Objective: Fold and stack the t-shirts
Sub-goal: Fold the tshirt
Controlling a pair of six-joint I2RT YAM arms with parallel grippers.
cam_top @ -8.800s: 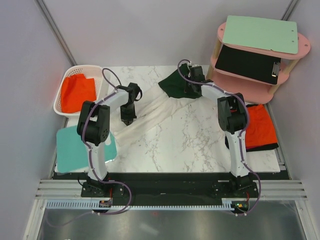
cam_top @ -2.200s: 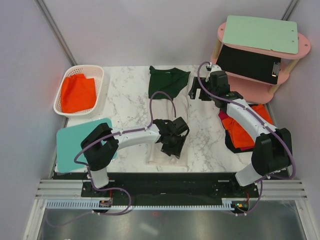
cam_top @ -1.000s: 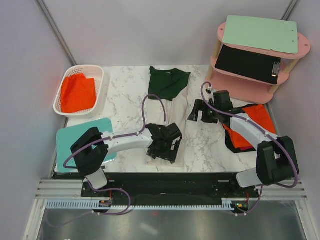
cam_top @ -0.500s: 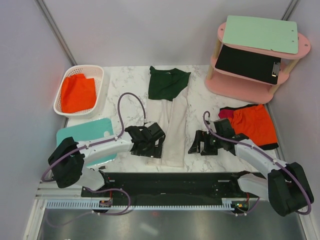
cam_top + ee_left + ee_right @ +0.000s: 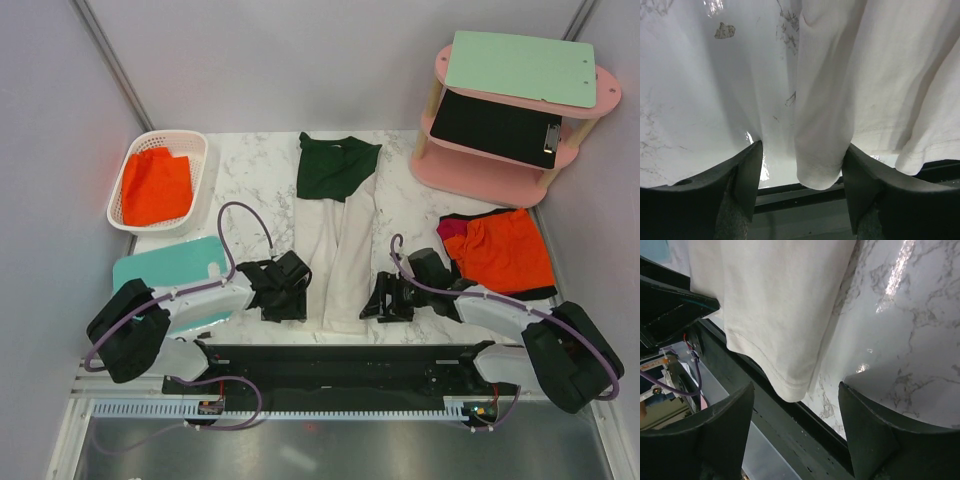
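Observation:
The cream-white t-shirt lies as a long narrow strip down the middle of the marble table, its far end tucked under the dark green t-shirt. My left gripper sits low at the strip's near left corner. In the left wrist view that hem corner hangs between the open fingers, untouched. My right gripper is at the near right corner, also open. In the right wrist view that hem corner lies between its spread fingers, over the table's edge.
A white basket holding orange cloth stands back left, with a teal board in front of it. A pink two-tier shelf carries clipboards back right. Orange and dark clothes lie at the right. A black rail runs along the near edge.
Both arms have drawn back toward the near edge. The left gripper slid left off the cream shirt to its near corner, the right dropped to the other corner, and both jaws have narrowed somewhat.

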